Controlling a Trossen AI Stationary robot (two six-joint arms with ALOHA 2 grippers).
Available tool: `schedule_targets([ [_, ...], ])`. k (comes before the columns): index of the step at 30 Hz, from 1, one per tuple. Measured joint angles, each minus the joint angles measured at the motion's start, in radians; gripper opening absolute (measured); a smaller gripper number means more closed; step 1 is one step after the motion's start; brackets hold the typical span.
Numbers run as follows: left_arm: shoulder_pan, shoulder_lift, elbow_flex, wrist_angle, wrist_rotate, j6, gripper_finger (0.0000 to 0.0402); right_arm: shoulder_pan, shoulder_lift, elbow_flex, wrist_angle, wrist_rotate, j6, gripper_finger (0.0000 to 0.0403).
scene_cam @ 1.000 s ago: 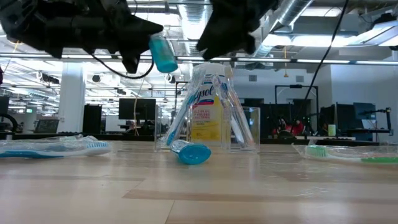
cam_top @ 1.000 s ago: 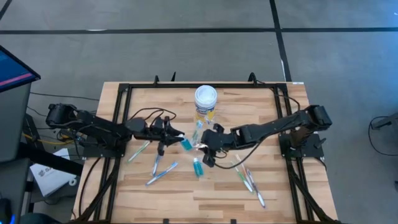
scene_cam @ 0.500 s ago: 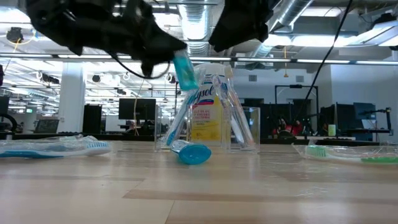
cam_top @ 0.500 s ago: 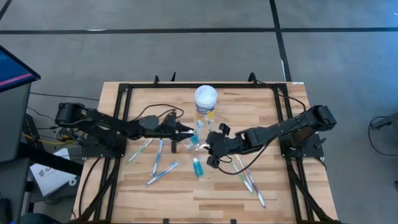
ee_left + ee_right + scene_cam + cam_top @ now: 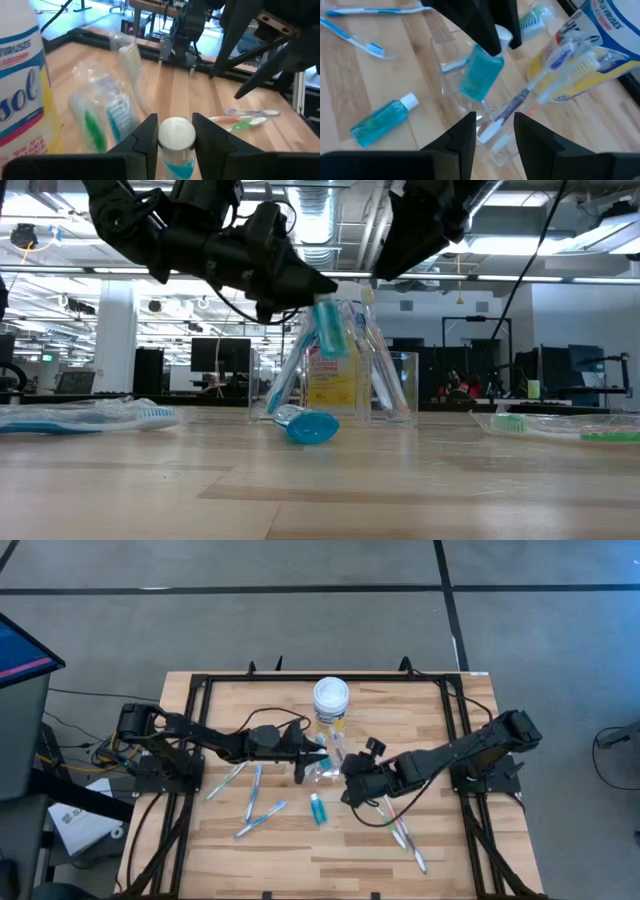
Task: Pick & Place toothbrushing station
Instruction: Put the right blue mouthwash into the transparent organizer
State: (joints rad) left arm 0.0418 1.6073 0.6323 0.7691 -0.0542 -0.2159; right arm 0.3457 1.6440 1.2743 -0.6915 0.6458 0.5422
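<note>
Left end effector [image 5: 175, 132] grips a teal tube [image 5: 327, 330] above the cup [image 5: 470, 80]; right end effector [image 5: 492, 127] hovers open nearby.

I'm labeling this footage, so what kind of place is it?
Probably a robotics lab in an open-plan office: a wooden table in a black metal frame, exposed ceiling ducts, rows of desks with monitors behind.

The held tube [image 5: 481, 79] is teal with a white cap, like the second tube [image 5: 384, 120] on the pale striped wooden table [image 5: 300, 850]. The cup [image 5: 451, 67] is clear. Toothbrushes [image 5: 259, 818] are blue-white — others [image 5: 400, 830] green or pink-white. The jar [image 5: 332, 372] is yellow, white-lidded. Both grippers [image 5: 300, 755] [image 5: 352, 795] are dark.
</note>
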Motion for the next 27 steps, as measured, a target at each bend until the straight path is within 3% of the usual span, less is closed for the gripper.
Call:
schedule_targets([
  [6, -0.002, 0.004, 0.016, -0.072, -0.047, 0.022, 0.0086, 0.009, 0.000, 0.000, -0.003, 0.013, 0.007, 0.0123],
  [27, -0.050, 0.048, 0.018, -0.081, -0.089, 0.091, 0.0086, 0.001, 0.000, 0.000, 0.003, 0.014, 0.008, 0.0123],
])
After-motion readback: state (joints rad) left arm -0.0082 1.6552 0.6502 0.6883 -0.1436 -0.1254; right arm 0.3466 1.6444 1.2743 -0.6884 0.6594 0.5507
